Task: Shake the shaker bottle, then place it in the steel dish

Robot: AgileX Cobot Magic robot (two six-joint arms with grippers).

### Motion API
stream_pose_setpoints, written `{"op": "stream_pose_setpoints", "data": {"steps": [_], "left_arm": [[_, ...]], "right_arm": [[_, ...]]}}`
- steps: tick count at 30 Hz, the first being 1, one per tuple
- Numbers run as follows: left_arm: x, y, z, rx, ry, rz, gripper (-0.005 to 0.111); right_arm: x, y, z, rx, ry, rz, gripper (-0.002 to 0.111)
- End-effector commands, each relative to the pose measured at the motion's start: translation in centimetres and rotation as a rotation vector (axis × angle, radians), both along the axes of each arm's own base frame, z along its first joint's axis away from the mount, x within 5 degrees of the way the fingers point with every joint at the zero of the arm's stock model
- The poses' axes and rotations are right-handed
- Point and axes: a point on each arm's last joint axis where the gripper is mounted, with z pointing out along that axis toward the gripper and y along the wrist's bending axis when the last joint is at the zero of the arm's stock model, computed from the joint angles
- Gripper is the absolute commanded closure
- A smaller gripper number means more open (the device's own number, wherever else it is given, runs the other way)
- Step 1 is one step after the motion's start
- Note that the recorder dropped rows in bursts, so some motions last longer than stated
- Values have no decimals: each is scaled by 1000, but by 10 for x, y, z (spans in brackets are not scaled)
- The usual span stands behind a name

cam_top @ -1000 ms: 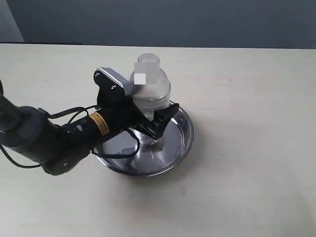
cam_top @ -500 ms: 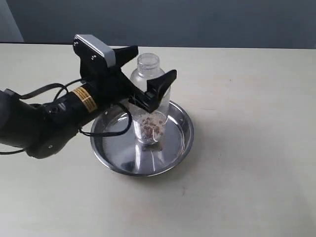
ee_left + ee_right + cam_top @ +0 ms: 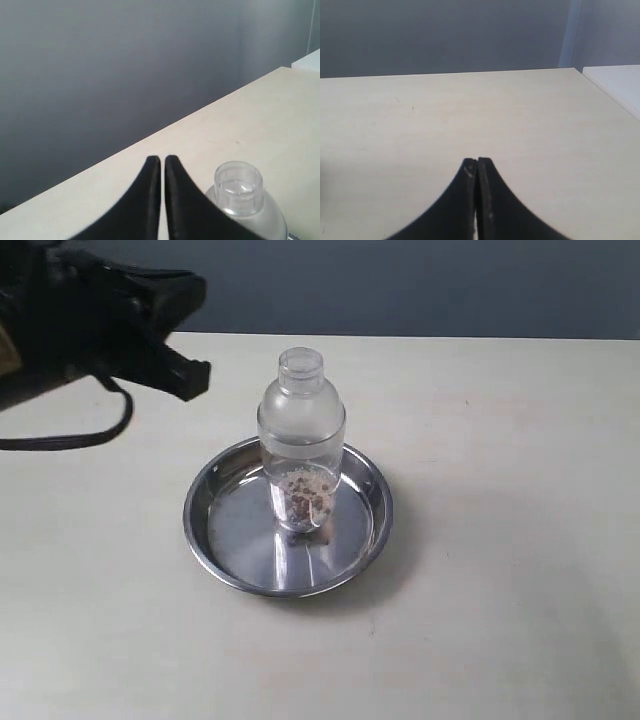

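Far left in the exterior view: only a dark, blurred mass with a black cable (image 3: 90, 435) hanging from it, near the upper corner and well apart from the dish. Read far better from the left wrist view as the left gripper (image 3: 162, 161): two black fingertips (image 3: 150, 175) drawn almost together, a thin slit between, nothing clamped. Too smeared in the exterior view to confirm that.

Next rightward, the steel dish (image 3: 203, 535) on the pale table (image 3: 500, 590), with the shaker bottle (image 3: 301, 445) standing upright inside it, base on the mirror bottom near the middle, touched by no gripper. Visible from the exterior view only: brown granules (image 3: 300, 498) heaped in the bottle's lower part, and a reflection beneath. From the left wrist view, just the small round cap (image 3: 238, 186) and the domed shoulder, close beside one finger.

Further right in the exterior view, nothing but table. Found solely in the right wrist view: the right gripper (image 3: 477, 161), black tips pressed together on nothing, over the table with a grey wall (image 3: 445, 35) behind. Bottle and dish outside that frame.

Counted: one bottle, one cap, one dish, two grippers. One gripper per wrist view, and only the left one in the exterior view.
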Motion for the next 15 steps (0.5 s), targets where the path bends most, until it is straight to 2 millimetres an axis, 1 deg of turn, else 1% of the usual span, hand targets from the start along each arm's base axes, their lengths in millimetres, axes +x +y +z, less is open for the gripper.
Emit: {"op": "stream_pose_setpoints", "data": {"steps": [1, 4, 7, 8, 9, 10, 13, 15], "left_arm": [[-40, 22, 8, 10, -1, 45, 106], [-70, 37, 1, -41, -29, 70, 106], [-94, 51, -14, -163, 9, 122, 106], [-108, 56, -22, -175, 30, 134, 106], [-112, 58, -24, -168, 40, 136, 106], [-121, 61, -30, -170, 57, 142, 106], [-130, 65, -37, -151, 96, 151, 106], [-135, 67, -44, -121, 165, 164, 106]], "right_arm": [[0, 0, 1, -8, -11, -3, 109], [0, 0, 1, -8, -11, -3, 109], [0, 0, 1, -8, -11, -3, 109], [0, 0, 1, -8, -11, -3, 109], [0, 0, 1, -8, -11, -3, 109], [0, 0, 1, -8, -11, -3, 109], [0, 0, 1, -8, -11, -3, 109], [0, 0, 1, -8, -11, -3, 109]]}}
